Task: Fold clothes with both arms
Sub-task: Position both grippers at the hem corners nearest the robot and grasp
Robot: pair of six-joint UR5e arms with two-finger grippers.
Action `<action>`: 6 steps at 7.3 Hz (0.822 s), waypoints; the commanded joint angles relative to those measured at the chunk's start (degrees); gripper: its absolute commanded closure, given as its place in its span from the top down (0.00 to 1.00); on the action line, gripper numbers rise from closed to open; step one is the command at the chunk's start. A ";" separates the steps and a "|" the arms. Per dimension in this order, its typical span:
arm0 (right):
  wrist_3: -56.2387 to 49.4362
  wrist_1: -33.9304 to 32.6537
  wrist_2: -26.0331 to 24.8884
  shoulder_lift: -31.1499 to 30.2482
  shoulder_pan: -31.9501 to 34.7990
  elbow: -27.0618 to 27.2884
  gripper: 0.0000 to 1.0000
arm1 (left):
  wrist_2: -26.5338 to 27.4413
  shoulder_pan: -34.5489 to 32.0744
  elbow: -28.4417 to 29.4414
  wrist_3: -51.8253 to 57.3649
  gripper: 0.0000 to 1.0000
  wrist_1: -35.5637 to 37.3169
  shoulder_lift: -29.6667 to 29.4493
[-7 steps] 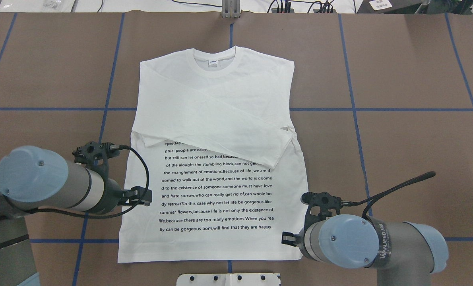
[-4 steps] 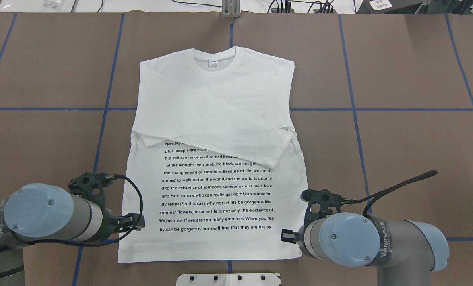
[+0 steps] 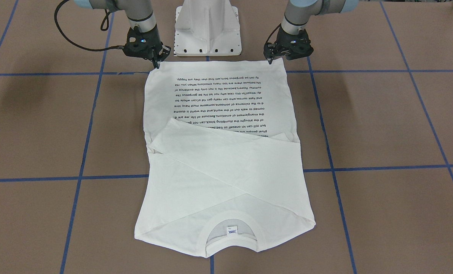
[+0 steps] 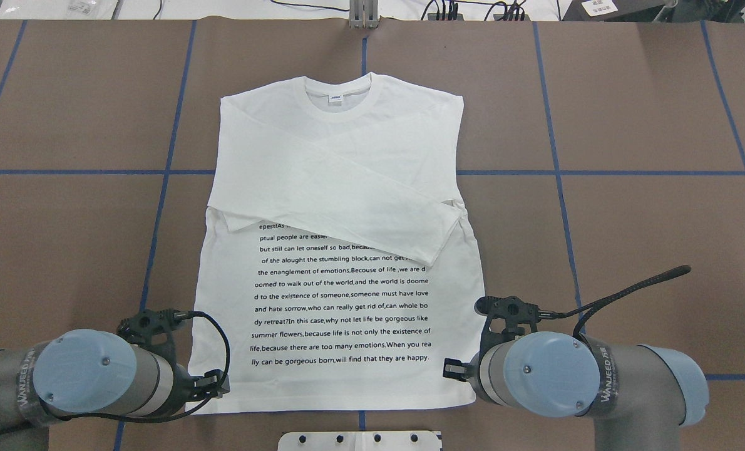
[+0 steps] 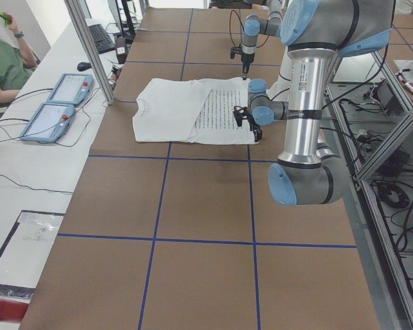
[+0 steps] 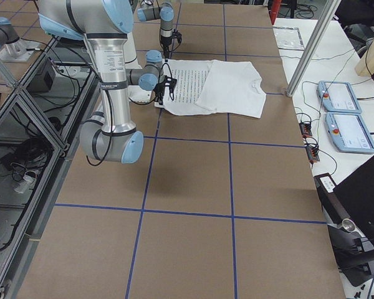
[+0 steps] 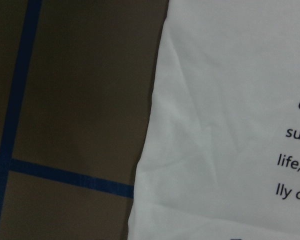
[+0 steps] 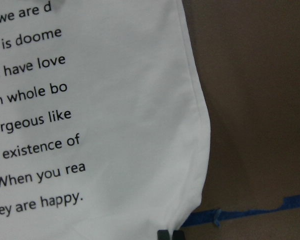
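Observation:
The white long-sleeved shirt lies flat with its printed text up, collar far from me and both sleeves folded across the chest. My left gripper hovers at the hem's left corner; in the front-facing view this gripper is still mostly open. My right gripper sits at the hem's right corner. In its wrist view the two fingertips are together at that corner. Cloth lies between them.
The white pedestal base stands just behind the hem, between the two arms. Blue tape lines cross the brown table. Teach pendants lie on a side bench, where a seated person shows.
My left arm has drawn back along the shirt's left edge, from mid-body down to the hem corner. The right arm has barely shifted. The shirt lies unchanged.

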 commanded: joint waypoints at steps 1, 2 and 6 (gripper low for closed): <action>-0.01 0.00 0.26 0.00 0.35 0.16 0.00 | 0.10 0.08 0.65 0.24 0.75 0.00 0.30; -0.09 0.00 0.26 0.00 0.53 0.07 0.00 | 0.01 0.16 1.43 0.24 0.75 -0.09 0.30; -0.09 0.00 0.35 0.00 0.70 0.25 0.00 | 0.01 0.25 2.32 0.07 0.55 -0.97 0.21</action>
